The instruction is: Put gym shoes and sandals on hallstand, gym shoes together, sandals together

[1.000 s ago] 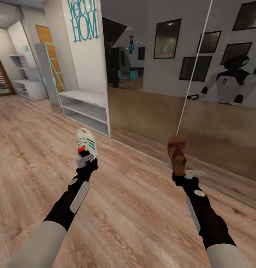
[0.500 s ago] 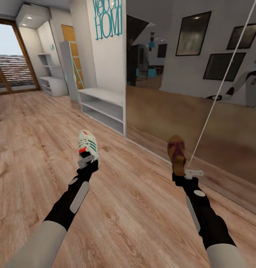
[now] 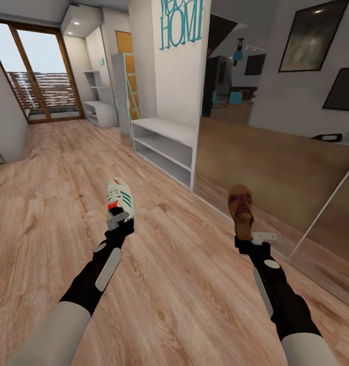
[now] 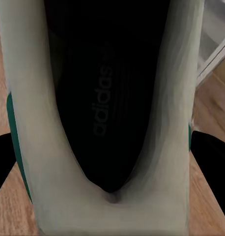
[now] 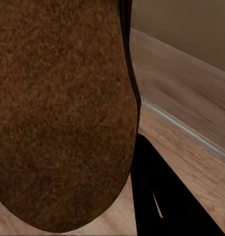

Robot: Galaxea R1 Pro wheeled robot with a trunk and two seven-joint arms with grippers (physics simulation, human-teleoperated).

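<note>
Corridor: warm wood-plank corridor floor point(image 3: 52, 203), pale walls, wood-framed glass door point(image 3: 39, 76) at the far end, mirrored wardrobe doors point(image 3: 276, 152) along the right-hand side, teal lettering point(image 3: 180, 28) on the wall panel above.

Hallstand point(image 3: 166, 145): pale grey-white unit, low bench top over two open shelves, standing ahead of both grippers against the wall, just beside the mirrored doors. Shelves bare as far as can be seen.

Left gripper point(image 3: 118, 219): fingers closed on the heel of one gym shoe point(image 3: 119, 197), held off the floor with its toe pointing away beyond the fingertips, toward the hallstand. Cream upper, green stripes and red-orange heel tab show in the head view. In the left wrist view the gym shoe point(image 4: 107, 98) sits between the two dark fingers point(image 4: 210, 157), its dark insole facing the camera.

Right gripper point(image 3: 250, 238): fingers clamped on the heel end of one brown sandal point(image 3: 241, 208), raised above the floor, toe extending forward past the fingertips, near the foot of the mirrored doors. In the right wrist view the sandal point(image 5: 58, 113) lies close against one dark finger point(image 5: 166, 196).
</note>
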